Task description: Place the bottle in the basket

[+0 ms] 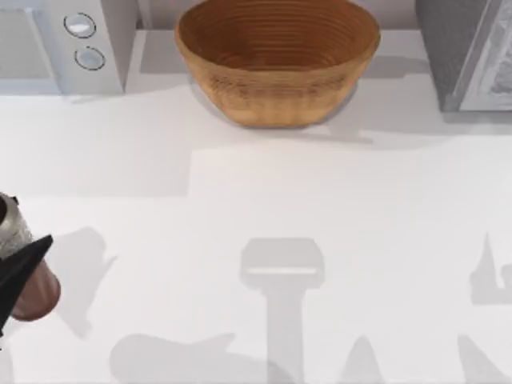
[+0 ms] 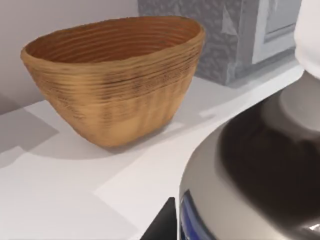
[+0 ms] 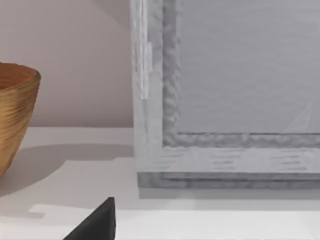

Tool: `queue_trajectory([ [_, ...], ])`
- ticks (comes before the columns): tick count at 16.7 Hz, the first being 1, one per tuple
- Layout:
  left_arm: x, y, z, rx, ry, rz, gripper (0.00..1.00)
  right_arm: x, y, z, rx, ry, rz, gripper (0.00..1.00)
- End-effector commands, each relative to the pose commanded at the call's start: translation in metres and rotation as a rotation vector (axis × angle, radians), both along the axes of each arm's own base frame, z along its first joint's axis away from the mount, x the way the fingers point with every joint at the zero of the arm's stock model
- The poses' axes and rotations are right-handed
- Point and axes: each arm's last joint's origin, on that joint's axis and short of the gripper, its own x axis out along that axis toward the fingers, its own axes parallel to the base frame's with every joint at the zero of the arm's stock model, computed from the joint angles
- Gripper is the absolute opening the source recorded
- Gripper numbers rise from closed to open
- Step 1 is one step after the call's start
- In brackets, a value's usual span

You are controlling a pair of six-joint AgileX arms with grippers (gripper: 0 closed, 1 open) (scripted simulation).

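Note:
The tan woven basket point(image 1: 276, 60) stands at the back centre of the table, wide and round; it also appears in the left wrist view point(image 2: 115, 85) and at the edge of the right wrist view point(image 3: 15, 115). At the table's far left is the bottle point(image 1: 36, 296), with a grey label and reddish-brown contents. My left gripper point(image 1: 20, 272) is shut on it, one black finger across its side. The left wrist view shows the bottle point(image 2: 260, 165) very close, with a dark shoulder, white cap and silver label, and one fingertip point(image 2: 162, 225) beside it. A dark part of my right gripper point(image 3: 95, 225) faces a grey appliance.
A white appliance with two round knobs point(image 1: 80, 40) stands at the back left. A grey box-shaped appliance point(image 1: 464, 56) stands at the back right, close to the basket's right side. Open white tabletop point(image 1: 264, 200) lies between the bottle and the basket.

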Motion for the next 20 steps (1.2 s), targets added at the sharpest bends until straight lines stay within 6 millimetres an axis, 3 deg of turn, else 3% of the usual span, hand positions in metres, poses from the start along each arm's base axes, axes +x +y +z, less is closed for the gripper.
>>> queue_trajectory([
  [5, 0.003, 0.0, 0.003, 0.003, 0.0, -0.001, 0.0, 0.0, 0.0, 0.0, 0.0, 0.0, 0.0, 1.0],
  [9, 0.032, -0.002, 0.03, 0.025, 0.03, 0.032, 0.0, 0.0, 0.0, 0.0, 0.0, 0.0, 0.0, 1.0],
  [12, 0.079, -0.009, 0.066, 0.058, 0.062, 0.11, 0.0, 0.0, 0.0, 0.0, 0.0, 0.0, 0.0, 1.0],
  [15, 0.142, -0.032, 0.101, 0.096, 0.085, 0.234, 0.0, 0.0, 0.0, 0.0, 0.0, 0.0, 0.0, 1.0],
  [17, 0.186, -0.06, 0.121, 0.114, 0.088, 0.334, 0.0, 0.0, 0.0, 0.0, 0.0, 0.0, 0.0, 1.0],
  [20, 0.241, -0.121, 0.14, 0.119, 0.074, 0.494, 0.0, 0.0, 0.0, 0.0, 0.0, 0.0, 0.0, 1.0],
])
